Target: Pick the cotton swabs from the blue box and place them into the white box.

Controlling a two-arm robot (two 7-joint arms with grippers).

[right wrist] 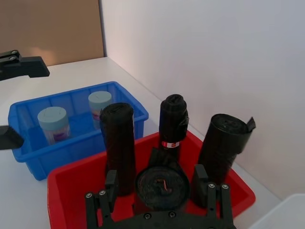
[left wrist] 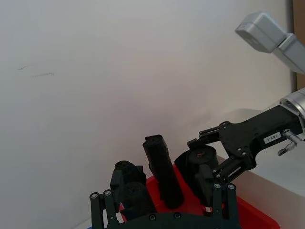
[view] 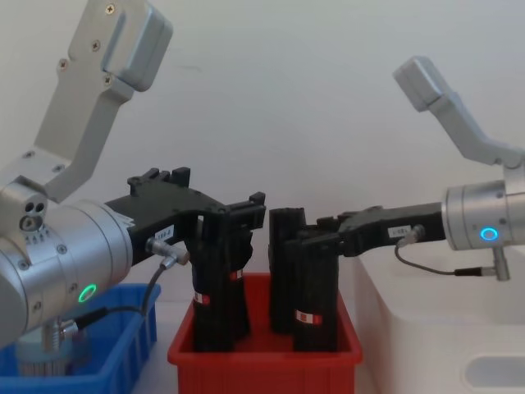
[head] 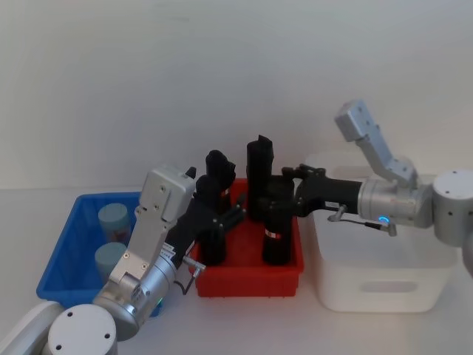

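Swabs point(head: 113, 220) look light, rigid, slick: pinch below the lid point(right wrist: 52, 115); left gripper point(view: 244, 215) and right gripper point(right wrist: 156, 180) both spread-fingered

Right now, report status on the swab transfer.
Left gripper open, right gripper open, both above the red bin. Two cotton swabs in the blue box, neither gripped. Black cylinders stand right at both grippers.
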